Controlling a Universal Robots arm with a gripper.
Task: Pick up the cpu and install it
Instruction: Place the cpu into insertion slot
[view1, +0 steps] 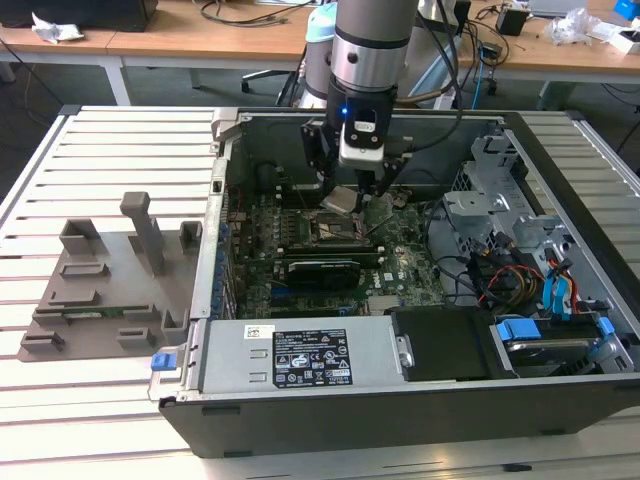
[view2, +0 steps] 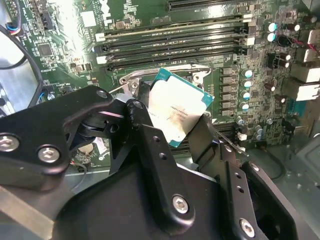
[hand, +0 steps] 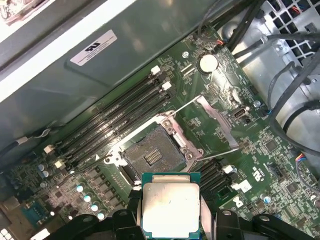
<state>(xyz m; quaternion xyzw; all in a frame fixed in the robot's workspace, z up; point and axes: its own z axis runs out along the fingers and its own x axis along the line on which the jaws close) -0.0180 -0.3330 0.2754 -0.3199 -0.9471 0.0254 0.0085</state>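
Note:
My gripper (view1: 347, 197) hangs inside the open computer case (view1: 400, 410), shut on the cpu (view1: 341, 200). In both wrist views the cpu (view2: 176, 111) (hand: 170, 209) is a small square chip with a silvery top and a green rim, pinched at two opposite edges by the black fingers (view2: 137, 117). It is held tilted, a little above the motherboard (hand: 260, 165). Just below it lies the square cpu socket (hand: 151, 155) (view1: 335, 232), uncovered, with its metal plate (hand: 216, 119) swung open and its lever raised. The cpu is apart from the socket.
Memory slots (hand: 115, 125) run beside the socket. A black expansion card (view1: 320, 270) lies just in front of it. A grey power supply box (view1: 300, 358) fills the case's near side, and drive bays with cables (view1: 520, 265) the exterior view's right. A grey fixture (view1: 110, 280) stands on the slatted table.

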